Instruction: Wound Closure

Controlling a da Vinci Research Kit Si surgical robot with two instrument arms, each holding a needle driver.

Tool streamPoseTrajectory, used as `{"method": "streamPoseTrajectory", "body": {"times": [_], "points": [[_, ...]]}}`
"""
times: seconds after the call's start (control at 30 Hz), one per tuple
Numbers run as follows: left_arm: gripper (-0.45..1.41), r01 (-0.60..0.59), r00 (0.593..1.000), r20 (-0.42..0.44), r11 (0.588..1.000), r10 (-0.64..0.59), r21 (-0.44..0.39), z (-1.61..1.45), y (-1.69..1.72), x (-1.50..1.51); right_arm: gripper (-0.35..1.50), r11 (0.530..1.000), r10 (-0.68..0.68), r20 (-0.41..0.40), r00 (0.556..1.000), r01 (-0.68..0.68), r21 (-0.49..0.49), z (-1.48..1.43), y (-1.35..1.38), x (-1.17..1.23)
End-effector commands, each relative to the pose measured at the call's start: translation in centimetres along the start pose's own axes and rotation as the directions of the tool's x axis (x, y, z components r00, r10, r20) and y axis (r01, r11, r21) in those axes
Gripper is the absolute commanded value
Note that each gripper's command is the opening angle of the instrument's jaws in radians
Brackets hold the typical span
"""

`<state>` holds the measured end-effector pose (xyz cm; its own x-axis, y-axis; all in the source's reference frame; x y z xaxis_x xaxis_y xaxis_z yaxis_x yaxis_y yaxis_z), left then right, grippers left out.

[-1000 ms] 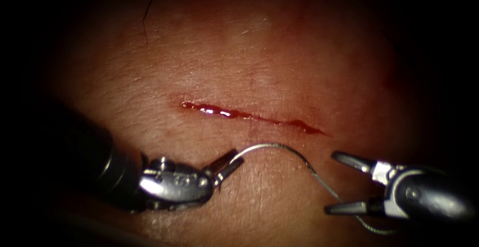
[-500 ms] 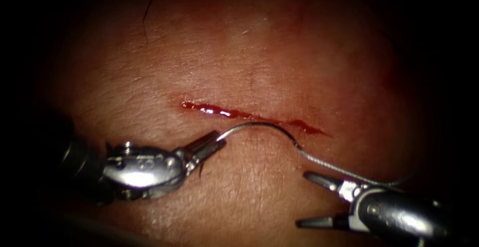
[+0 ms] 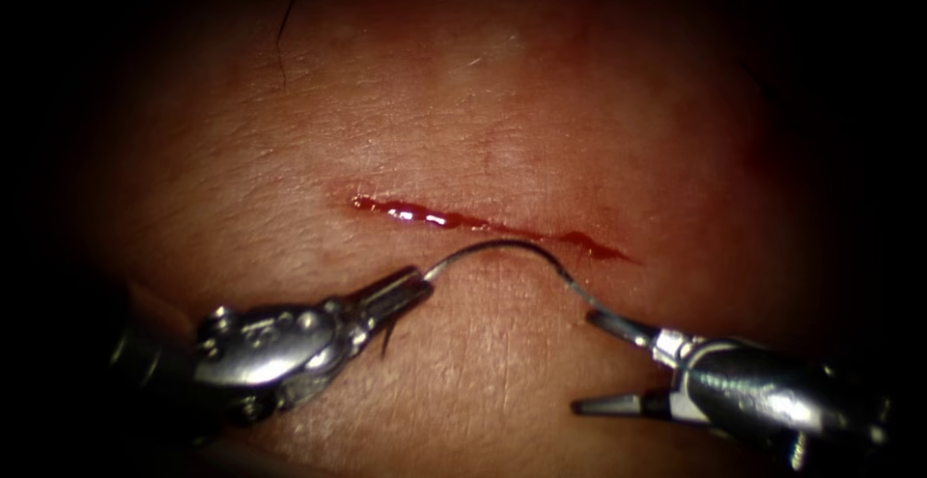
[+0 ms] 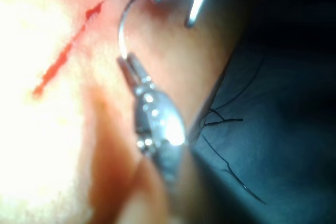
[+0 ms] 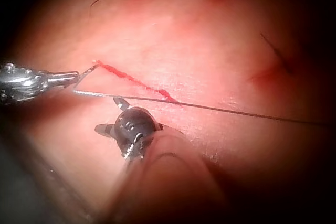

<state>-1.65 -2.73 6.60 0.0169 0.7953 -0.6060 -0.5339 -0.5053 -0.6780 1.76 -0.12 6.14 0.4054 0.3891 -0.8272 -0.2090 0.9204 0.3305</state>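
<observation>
The cut (image 3: 483,224) runs across the tissue (image 3: 502,101) with red fluid in it. My left tool (image 3: 421,283) is shut on one end of the curved needle (image 3: 512,244), which arches free above the tissue just below the cut. Its other end, where the thread joins, lies against the upper jaw of my right tool (image 3: 584,360), which stands open and holds nothing. The left wrist view shows the left tool (image 4: 126,62) gripping the needle (image 4: 122,27). The right wrist view has the open right tool (image 5: 108,115) under the taut thread (image 5: 236,111).
A dark strand (image 3: 285,24) lies on the tissue at the far left. Loose dark thread (image 4: 226,119) rests on the cloth beside the tissue. The left tool (image 5: 31,80) stops short of the cut's end (image 5: 100,65) in the right wrist view.
The left tool has carried the needle up and left, close under the cut. The right tool, still open, moved left until its upper jaw met the needle's thread end.
</observation>
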Motion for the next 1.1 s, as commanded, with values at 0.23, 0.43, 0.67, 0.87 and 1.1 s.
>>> {"method": "streamPoseTrajectory", "body": {"times": [0.23,0.43,0.67,0.87,1.1], "points": [[-0.45,0.100,0.992,-0.068,0.993,-0.104,-0.066,0.05,0.01,-0.16,1.14,0.989,0.043,-0.162,0.986,-0.065,-0.131,0.09,0.18,0.23],[-0.45,0.151,0.981,-0.111,0.986,-0.159,-0.076,-0.02,-0.04,-0.07,1.12,0.981,0.042,-0.186,0.982,-0.075,-0.177,0.07,0.22,0.21],[-0.45,0.207,0.951,-0.188,0.958,-0.244,-0.198,0.00,-0.01,-0.12,1.12,0.974,0.056,-0.303,0.951,-0.118,-0.192,0.00,0.20,0.38],[-0.45,0.215,0.952,-0.157,0.939,-0.263,-0.266,0.05,0.04,-0.15,1.20,0.975,0.054,-0.325,0.944,-0.121,-0.188,-0.01,0.18,0.43],[-0.45,0.235,0.953,-0.111,0.919,-0.282,-0.318,0.14,0.07,-0.19,1.25,0.979,0.054,-0.351,0.935,-0.119,-0.167,-0.03,0.13,0.53]]}}
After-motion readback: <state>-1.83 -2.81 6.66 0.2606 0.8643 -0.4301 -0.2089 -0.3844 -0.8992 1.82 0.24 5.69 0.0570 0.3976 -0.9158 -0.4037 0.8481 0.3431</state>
